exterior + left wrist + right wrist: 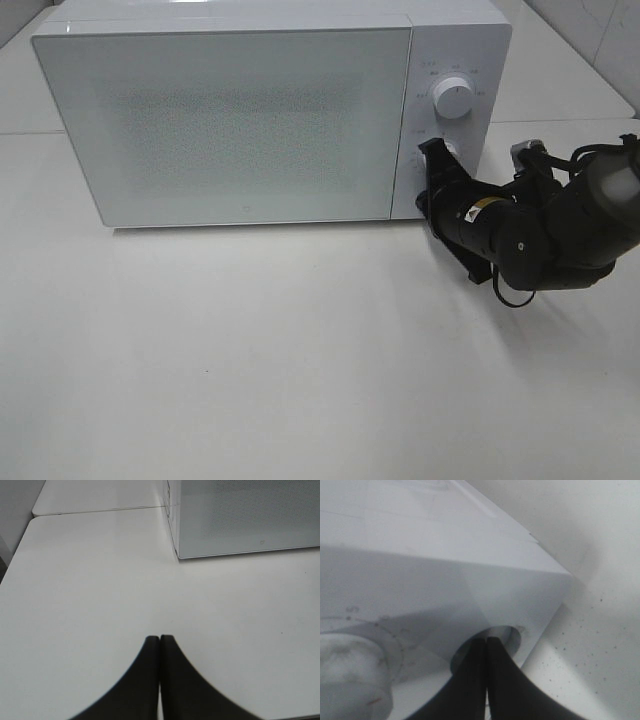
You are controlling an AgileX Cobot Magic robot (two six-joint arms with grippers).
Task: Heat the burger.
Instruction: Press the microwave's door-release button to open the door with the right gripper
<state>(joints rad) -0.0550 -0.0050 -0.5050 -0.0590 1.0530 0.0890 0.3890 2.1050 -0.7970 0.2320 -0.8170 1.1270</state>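
The burger is out of view in every frame. A white microwave [240,120] stands at the back of the table with its door shut, and its frosted window shows nothing inside. My right gripper [436,152] is shut, its tips against the lower part of the control panel below the round white knob [455,97]. In the right wrist view the shut fingertips [486,641] sit at a round recessed button [507,636], with the knob [350,672] beside it. My left gripper [159,638] is shut and empty above bare table, apart from the microwave's corner [240,515].
The white table [250,350] stretches in front of the microwave. A seam to a second tabletop [100,510] runs behind it. The right arm's black body [540,235] lies over the table to the right of the microwave. The left arm is out of the exterior view.
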